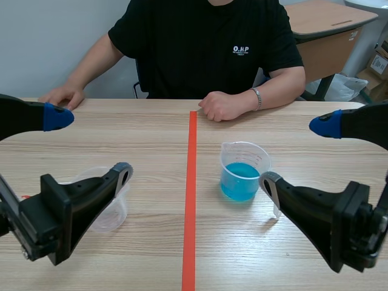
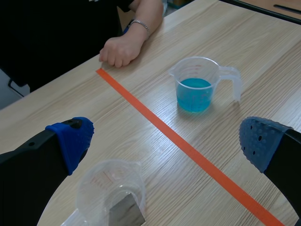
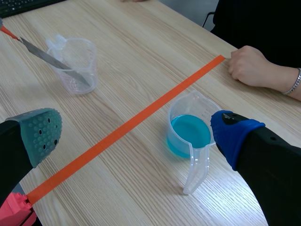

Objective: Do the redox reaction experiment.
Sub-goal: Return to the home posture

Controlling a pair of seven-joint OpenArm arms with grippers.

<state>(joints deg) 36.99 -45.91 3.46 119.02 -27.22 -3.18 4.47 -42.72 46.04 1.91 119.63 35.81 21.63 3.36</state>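
Note:
A clear measuring cup of blue liquid (image 1: 242, 176) stands just right of the orange tape line, its handle toward my right arm. A second clear cup (image 1: 111, 212) stands on the left, partly hidden behind my left arm. It holds no liquid, only a grey metal strip (image 2: 126, 207) leaning inside. My left gripper (image 1: 90, 145) hangs open above that cup (image 2: 110, 190). My right gripper (image 1: 297, 153) is open too, with the blue cup (image 3: 188, 134) just ahead of its fingers and the handle (image 3: 195, 169) between them. The blue cup (image 2: 195, 87) is well to the right of the left gripper (image 2: 167, 141).
A person in a black shirt sits across the table, one fist (image 1: 219, 106) resting near the far end of the tape line and the other hand (image 1: 60, 96) at the far left. A red object (image 3: 14, 213) shows at the near end of the tape line.

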